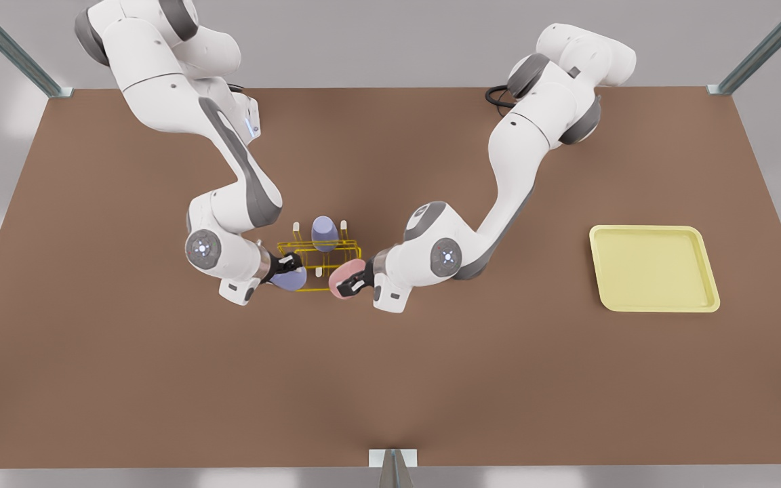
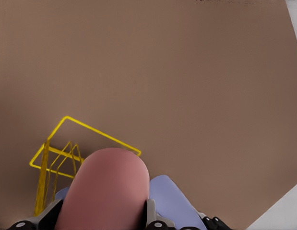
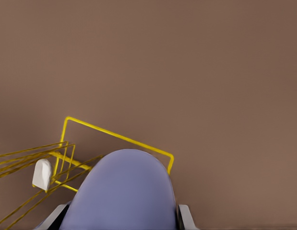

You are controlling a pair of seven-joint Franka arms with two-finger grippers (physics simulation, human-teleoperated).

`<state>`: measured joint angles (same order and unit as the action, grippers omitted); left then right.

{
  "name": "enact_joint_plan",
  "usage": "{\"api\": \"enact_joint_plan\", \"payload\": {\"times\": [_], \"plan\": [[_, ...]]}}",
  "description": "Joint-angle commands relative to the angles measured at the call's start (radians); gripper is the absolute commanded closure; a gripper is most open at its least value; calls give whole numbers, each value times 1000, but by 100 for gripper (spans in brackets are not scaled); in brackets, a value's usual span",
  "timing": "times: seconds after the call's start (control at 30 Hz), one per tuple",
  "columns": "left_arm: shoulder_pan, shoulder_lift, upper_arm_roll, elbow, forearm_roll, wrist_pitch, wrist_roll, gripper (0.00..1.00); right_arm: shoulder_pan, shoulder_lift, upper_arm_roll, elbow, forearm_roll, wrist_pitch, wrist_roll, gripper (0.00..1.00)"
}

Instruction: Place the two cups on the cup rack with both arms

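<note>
The left gripper [image 1: 351,283] is squeezed around the pink cup [image 1: 346,278], and the right gripper [image 1: 285,266] is squeezed around the lavender cup [image 1: 290,278]. In the front view the pink cup is on the right side and the lavender one is on the left side. Both cups lie tipped over on their sides, not standing up, and they point in toward each other. The cup rack [image 1: 319,261] sits between the two grippers, just past the tip of each held cup. In the left wrist view, the pink cup [image 2: 107,189] sticks straight out from the fingers [image 2: 150,213], and the yellow wires [image 2: 66,153] are just beside it. In the right wrist view, the lavender cup [image 3: 124,191] has a white peg [image 3: 41,175] close by its side. A second lavender cup [image 1: 323,232] already sits on the rack's far side. I think each cup has to be turned until its open end faces a free peg, then slid on.
</note>
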<state>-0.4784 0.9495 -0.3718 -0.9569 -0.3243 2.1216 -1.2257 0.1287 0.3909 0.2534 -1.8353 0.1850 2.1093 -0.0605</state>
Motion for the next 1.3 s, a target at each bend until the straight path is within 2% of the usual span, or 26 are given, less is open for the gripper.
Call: {"api": "enact_joint_plan", "payload": {"times": [0.0, 0.37, 0.7, 0.73, 1.07, 1.13, 1.2, 1.27], "plan": [[-2, 6, 1, 1, 1, 5, -331, 17, 0, 3, 0, -1, -19, 0, 234, 0], [-22, 20, 8, -8, 13, 0, -347, 16, 37, -44, -3, -147, -48, 189, 292, 0], [-43, 32, 30, -8, 14, 0, -347, 13, 37, -63, -3, -174, -52, 170, 277, 0], [-45, 32, 30, -8, 14, 1, -347, 0, 37, -64, -2, -180, -52, 170, 274, 0], [-40, 0, 45, -6, 34, -3, -347, 0, 32, -75, -2, -191, -53, 118, 254, 0], [4, -81, 40, -3, 186, -161, -339, 0, 34, -80, -2, -191, -53, 104, 254, 0], [81, -205, 43, 1, 338, -418, -232, 0, 34, -80, -2, -191, -53, 97, 252, 0], [335, -330, 42, 1, 413, -730, 438, 0, 35, -78, -2, -191, -53, 94, 252, 0]]}}
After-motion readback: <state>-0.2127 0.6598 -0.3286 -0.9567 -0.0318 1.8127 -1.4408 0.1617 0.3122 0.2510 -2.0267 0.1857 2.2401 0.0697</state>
